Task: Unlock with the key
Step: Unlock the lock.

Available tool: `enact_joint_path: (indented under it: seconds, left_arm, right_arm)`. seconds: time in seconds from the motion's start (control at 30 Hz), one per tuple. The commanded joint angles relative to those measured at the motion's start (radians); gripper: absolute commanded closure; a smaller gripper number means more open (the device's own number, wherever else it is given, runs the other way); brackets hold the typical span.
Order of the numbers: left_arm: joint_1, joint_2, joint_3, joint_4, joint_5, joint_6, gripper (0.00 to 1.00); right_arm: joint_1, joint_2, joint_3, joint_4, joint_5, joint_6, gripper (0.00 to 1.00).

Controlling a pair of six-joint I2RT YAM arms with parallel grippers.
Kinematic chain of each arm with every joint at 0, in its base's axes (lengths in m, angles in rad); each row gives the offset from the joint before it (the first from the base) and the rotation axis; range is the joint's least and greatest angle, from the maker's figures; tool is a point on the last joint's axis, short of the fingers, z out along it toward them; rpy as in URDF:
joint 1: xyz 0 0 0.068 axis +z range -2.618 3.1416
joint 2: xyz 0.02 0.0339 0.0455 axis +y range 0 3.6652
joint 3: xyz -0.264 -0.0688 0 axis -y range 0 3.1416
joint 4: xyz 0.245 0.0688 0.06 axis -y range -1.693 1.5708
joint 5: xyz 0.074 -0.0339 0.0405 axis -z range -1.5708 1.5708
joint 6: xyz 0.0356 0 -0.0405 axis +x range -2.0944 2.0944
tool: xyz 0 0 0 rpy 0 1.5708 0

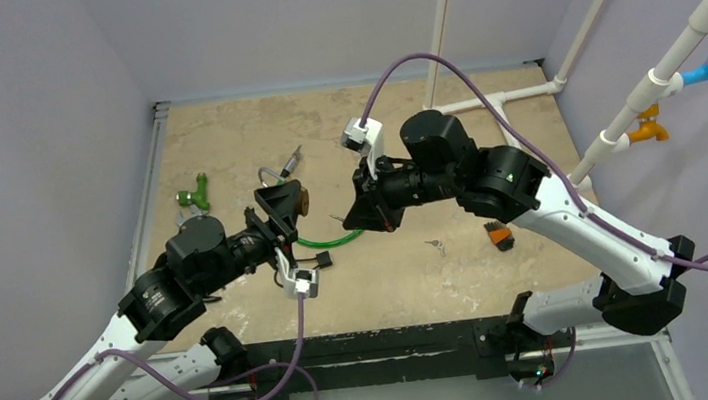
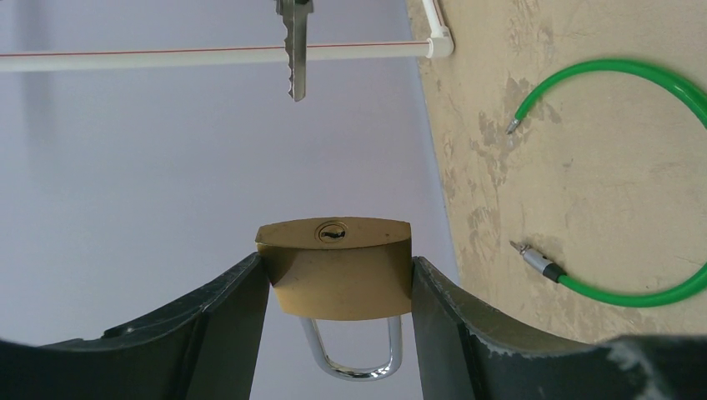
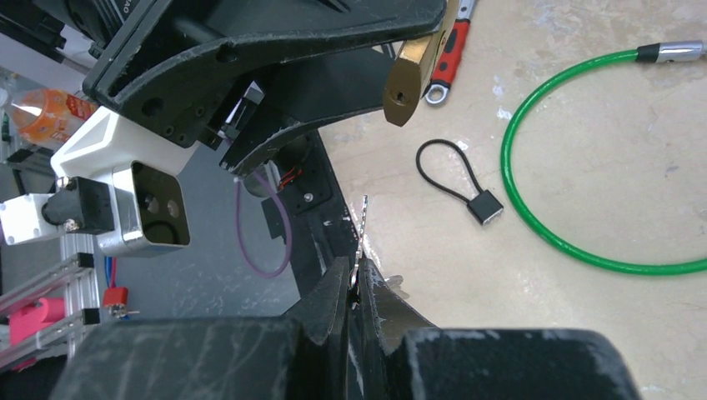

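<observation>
Right now your left gripper [image 2: 338,268] is clamped on the brass padlock [image 2: 338,275], one finger pressed against each narrow side of the body. The padlock is held off the table [image 1: 390,286], in the space between the two arms. Its long axis runs straight out from the wrist. The keyhole face points away from the left wrist camera towards the right arm, and the steel shackle [image 2: 350,367] points back towards the wrist, both legs entering the body.

Your right gripper [image 3: 357,279] is pinched shut on the key [image 3: 363,225], holding it by the head so only the thin blade sticks out past the fingertips. In the left wrist view the blade comes in from the top edge and points down at the keyhole face, teeth on the left edge. Its long axis lies roughly parallel to the padlock's. The tip is well short of the keyhole [image 2: 332,233], with clear air between them, and it sits a little left of the slot in that view.

From the right wrist view the blade points up towards the padlock, which appears above and to the right of the tip.

On the table beneath lie a green cable [image 2: 613,63], curled into an open ring, and a small black loop lock [image 3: 486,208] just beside it.
</observation>
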Motion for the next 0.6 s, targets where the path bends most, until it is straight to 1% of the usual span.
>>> enact_joint_path:
  seconds: [0.0, 0.2, 0.57]
  left_arm:
    - [0.003, -0.017, 0.035, 0.107, -0.002, 0.041, 1.00]
    - [0.002, 0.001, 0.045, 0.134, -0.011, 0.049, 1.00]
    - [0.002, -0.005, 0.045, 0.115, -0.013, 0.060, 1.00]
  right_arm:
    - [0.018, 0.016, 0.051, 0.061, 0.053, -0.026, 1.00]
    - [0.024, 0.050, 0.062, 0.084, 0.095, -0.023, 1.00]
    - [0.036, 0.084, 0.076, 0.124, 0.091, -0.019, 1.00]
